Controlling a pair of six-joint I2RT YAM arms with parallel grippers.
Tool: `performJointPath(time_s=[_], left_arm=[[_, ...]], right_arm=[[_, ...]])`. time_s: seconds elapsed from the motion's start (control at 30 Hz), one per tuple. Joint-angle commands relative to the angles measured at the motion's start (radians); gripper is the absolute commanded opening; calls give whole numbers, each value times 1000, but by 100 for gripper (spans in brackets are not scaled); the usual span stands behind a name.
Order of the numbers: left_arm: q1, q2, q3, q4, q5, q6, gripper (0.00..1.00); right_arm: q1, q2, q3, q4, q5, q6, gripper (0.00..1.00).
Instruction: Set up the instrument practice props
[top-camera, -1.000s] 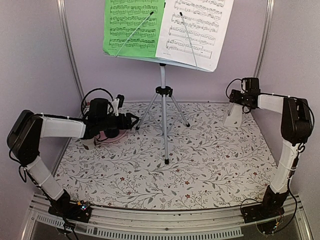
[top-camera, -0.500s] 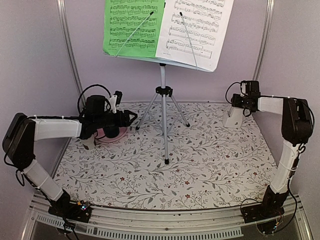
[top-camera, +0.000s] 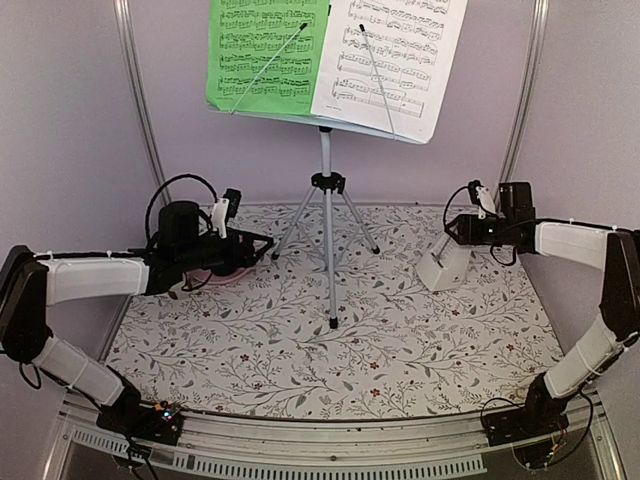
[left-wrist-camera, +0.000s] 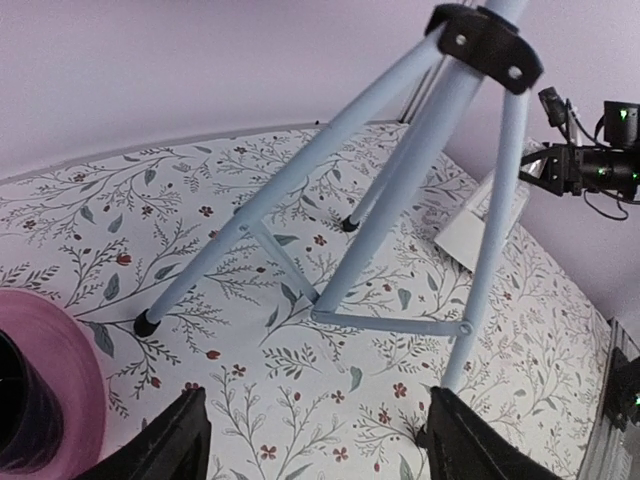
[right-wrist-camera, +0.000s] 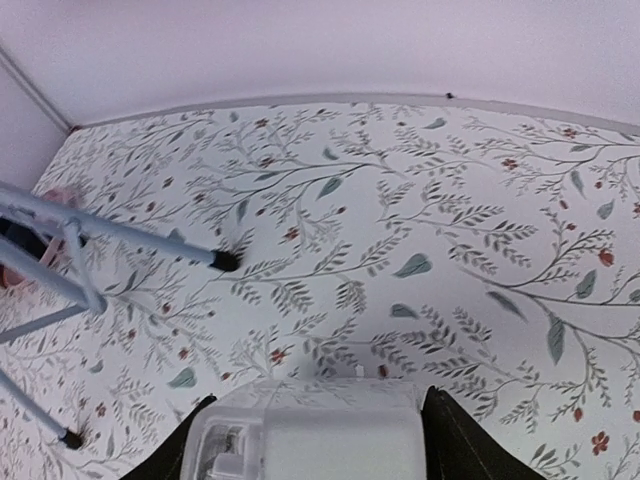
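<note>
The metronome (top-camera: 441, 268), right of the music stand (top-camera: 327, 215) on the floral table (top-camera: 400, 340), is clamped at its top by the right gripper (right-wrist-camera: 318, 405), seemingly tipped for repositioning, while the left gripper (left-wrist-camera: 318, 405) is held spread, empty, beside the pink plate (left-wrist-camera: 60, 390).

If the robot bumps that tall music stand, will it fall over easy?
Probably fairly easily. The music stand carries its wide top high on one thin pole, so it looks top-heavy. Its three spread legs should steady it a little. The green sheet and white sheet seem only pinned by thin wires, so they might slip.
</note>
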Motion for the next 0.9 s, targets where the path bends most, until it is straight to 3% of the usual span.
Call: performJointPath(time_s=[0.0,0.3,0.5,0.87], left_arm=[[-48,-60,-85,117,83,53,74],[-194,-108,-239,291,212,166,72],[-291,-136,-340,407,358,296,70],[-523,-232,-362,283,183,602,59]], right_arm=[[89,-202,-105,68,-164,-28,31],[297,-468,-260,41,-355,-68,29],[394,-556,-288,17,-521,-166,26],[619,-575,-190,-67,-631,-334,21]])
